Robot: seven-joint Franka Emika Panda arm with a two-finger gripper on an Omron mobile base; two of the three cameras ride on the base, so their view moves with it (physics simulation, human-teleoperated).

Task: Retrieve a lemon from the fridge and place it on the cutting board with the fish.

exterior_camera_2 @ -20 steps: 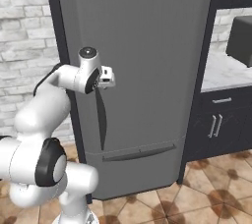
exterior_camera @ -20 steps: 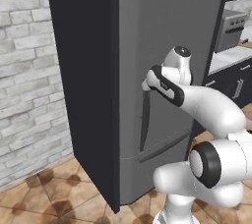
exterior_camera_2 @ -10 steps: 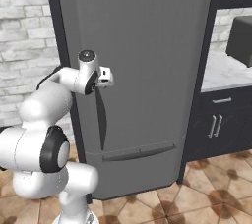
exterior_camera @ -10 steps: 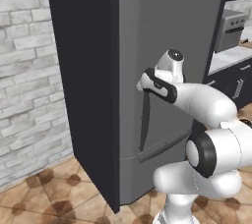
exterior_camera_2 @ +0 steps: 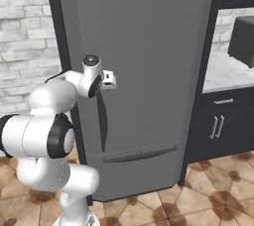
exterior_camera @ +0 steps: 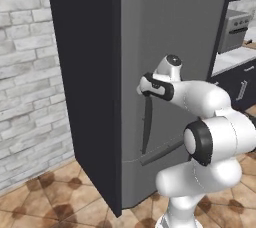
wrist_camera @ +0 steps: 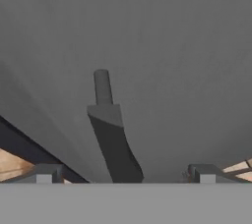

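Note:
The fridge [exterior_camera: 165, 32] is a tall dark grey appliance with its door shut. Its curved dark handle [exterior_camera: 146, 124] runs down the door's left side. My gripper [exterior_camera: 144, 91] is at the handle's upper end, open. In the hand view the handle [wrist_camera: 114, 144] rises between the two spread fingertips [wrist_camera: 45, 174], close to the door face. The right base view shows the hand [exterior_camera_2: 106, 82] just above the handle [exterior_camera_2: 102, 126]. The lemon and the fish are out of view. A light brown sliver [exterior_camera: 249, 44] at the far right counter may be the cutting board; I cannot tell.
A white brick wall [exterior_camera: 30, 72] stands left of the fridge. To the right are a pale counter [exterior_camera_2: 223, 74] over dark cabinets [exterior_camera_2: 223, 121], a grey countertop oven [exterior_camera: 234, 28] and a dark box [exterior_camera_2: 243, 41]. Brown tiled floor [exterior_camera: 55, 202] lies below.
The hand has moved a little left and closer to the door, up to the top of the handle. The jaws have stayed open and the fridge door has stayed shut.

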